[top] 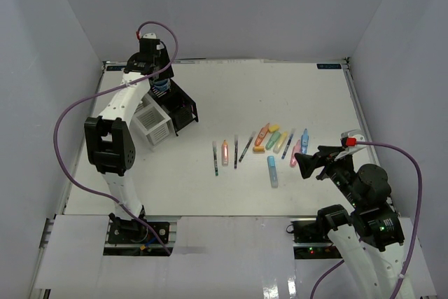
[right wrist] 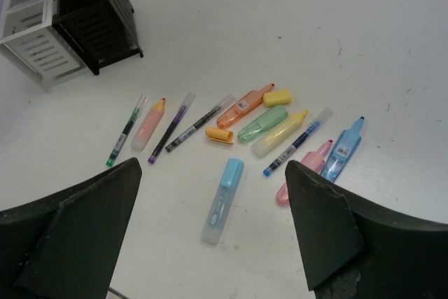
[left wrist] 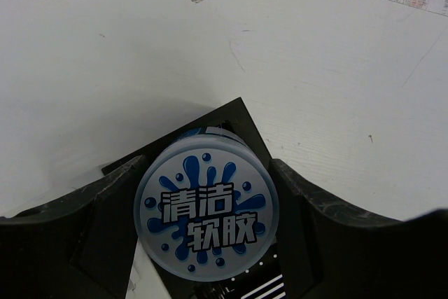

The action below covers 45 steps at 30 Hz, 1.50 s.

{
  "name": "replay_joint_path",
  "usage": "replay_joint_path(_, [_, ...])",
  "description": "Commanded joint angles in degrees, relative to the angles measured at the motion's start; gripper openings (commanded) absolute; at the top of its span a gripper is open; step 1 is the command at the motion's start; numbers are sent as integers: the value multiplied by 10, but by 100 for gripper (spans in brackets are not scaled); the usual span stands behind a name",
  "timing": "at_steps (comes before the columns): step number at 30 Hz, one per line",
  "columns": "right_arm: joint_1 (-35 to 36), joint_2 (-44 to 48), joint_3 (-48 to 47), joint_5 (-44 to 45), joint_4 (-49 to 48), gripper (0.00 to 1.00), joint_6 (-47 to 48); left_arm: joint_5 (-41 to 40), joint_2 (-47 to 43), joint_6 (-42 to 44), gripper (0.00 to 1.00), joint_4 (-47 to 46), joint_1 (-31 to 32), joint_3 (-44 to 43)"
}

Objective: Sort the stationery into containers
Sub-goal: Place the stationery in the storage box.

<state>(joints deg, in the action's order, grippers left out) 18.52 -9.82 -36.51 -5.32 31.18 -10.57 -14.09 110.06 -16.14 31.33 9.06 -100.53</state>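
While the left gripper [left wrist: 206,173] is seen from its own wrist camera, its two black fingers [left wrist: 105,222] pinch a small round plastic tub with a white lid and blue splash label [left wrist: 206,208] from either side; the top view places this tub directly over the tall black slatted compartments [top: 183,108] at the far left of the white table [top: 280,89], with the lower white slatted compartments [top: 152,125] joined to their near-left side. Right gripper [right wrist: 213,169]: jaws spread wide, nothing between them, hovering over the near right part of the table. Below the gap between its fingers lies a pale blue capped highlighter [right wrist: 222,201], apart from the rest. Farther out, loose stationery lies in a rough row, left to right in the right wrist view: a thin green-inked pen [right wrist: 126,132], a pale orange highlighter [right wrist: 148,125], a thin purple pen [right wrist: 170,128], a thin dark pen [right wrist: 199,124], a loose orange cap [right wrist: 219,134], an uncapped orange highlighter [right wrist: 241,106] with a loose yellow cap [right wrist: 277,97] just beside its tip, a green highlighter [right wrist: 262,124] alongside a yellow highlighter [right wrist: 280,133], a thin blue pen [right wrist: 297,143], then a pink highlighter [right wrist: 304,171] and a darker blue highlighter [right wrist: 343,148] side by side; all rest on the table, well apart from the compartments
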Motion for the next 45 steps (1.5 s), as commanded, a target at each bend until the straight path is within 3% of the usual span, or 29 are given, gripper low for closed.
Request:
replay_joint_path(1, [3, 5, 6, 0, -16, 90, -7, 27, 4, -9, 71, 11, -2, 15])
replay_joint_path(12, [4, 2, 7, 0, -16, 90, -6, -23, -21, -7, 55, 50, -2, 25])
replay_joint_path(23, [4, 2, 9, 0, -19, 90, -7, 11, -34, -7, 50, 76, -2, 23])
replay_joint_path(27, [4, 2, 10, 0, -19, 90, -7, 6, -26, -7, 57, 76, -2, 23])
replay_joint_path(31, [3, 5, 13, 1, -19, 90, -8, 7, -9, -7, 78, 73, -2, 17])
replay_joint_path(35, [3, 6, 13, 6, -18, 90, -10, 13, 1, -7, 92, 72, -2, 11])
replay_joint_path(38, [4, 4, 13, 10, -17, 90, -13, 15, 1, -6, 98, 71, -2, 9])
replay_joint_path(45, [4, -1, 13, 34, -14, 90, -21, 42, -44, -13, 98, 79, -1, 5])
